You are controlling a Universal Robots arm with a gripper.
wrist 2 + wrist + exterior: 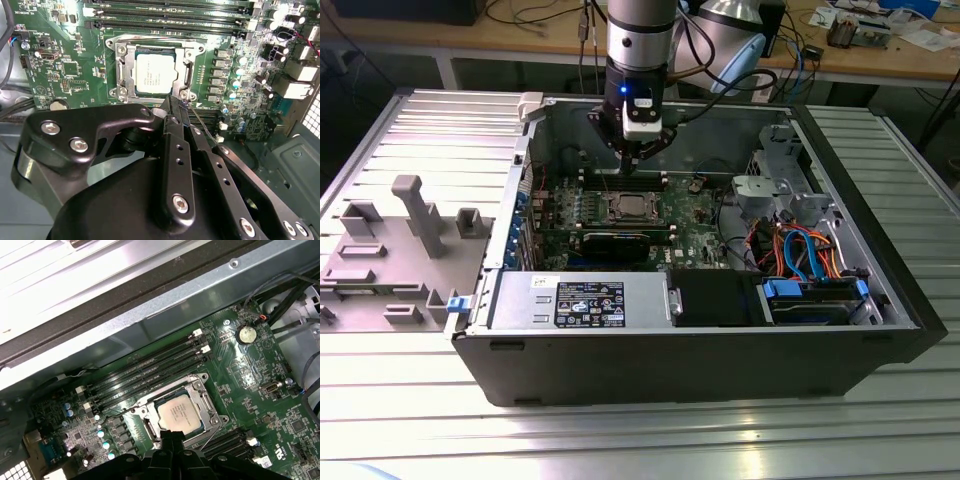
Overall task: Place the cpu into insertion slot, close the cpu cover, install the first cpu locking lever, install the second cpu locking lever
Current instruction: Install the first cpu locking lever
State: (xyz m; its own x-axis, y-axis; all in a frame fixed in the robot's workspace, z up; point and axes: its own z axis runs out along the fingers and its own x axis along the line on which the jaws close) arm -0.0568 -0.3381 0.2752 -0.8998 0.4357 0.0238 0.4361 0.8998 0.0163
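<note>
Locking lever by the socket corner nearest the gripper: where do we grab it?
The locking lever: take its free end, probably from above. It is thin wire slanting off the cpu cover corner, with open space at its sides.

The cpu point(154, 74) has a dull, matt silver metal top. The cpu cover point(186, 75) is shiny bare metal on the glossy green motherboard point(70, 70). The gripper point(186, 106) is matt black.
</note>
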